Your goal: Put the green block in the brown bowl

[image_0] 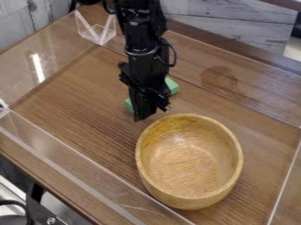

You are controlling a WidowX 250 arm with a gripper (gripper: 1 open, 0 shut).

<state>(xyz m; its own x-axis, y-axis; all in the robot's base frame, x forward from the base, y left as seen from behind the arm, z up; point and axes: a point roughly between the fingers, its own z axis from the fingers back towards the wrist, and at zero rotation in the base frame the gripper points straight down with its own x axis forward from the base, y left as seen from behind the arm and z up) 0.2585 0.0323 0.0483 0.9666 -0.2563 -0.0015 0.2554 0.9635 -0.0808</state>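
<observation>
Green rectangular block (170, 87) is resting on the wooden tabletop (83, 105), not gripped by the closed black pincer (143, 111). Rising straight up first is looking wisest, clearing the round light-brown wooden bowl (188, 117) just beside the pincer.

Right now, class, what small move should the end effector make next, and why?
Probably a short straight lift. The end effector is shut but not holding the small bright green rectangular block, which seems to rest on the wooden table, and the thick rim of the large round light-brown wooden bowl stands beside it, higher than the block.
</observation>
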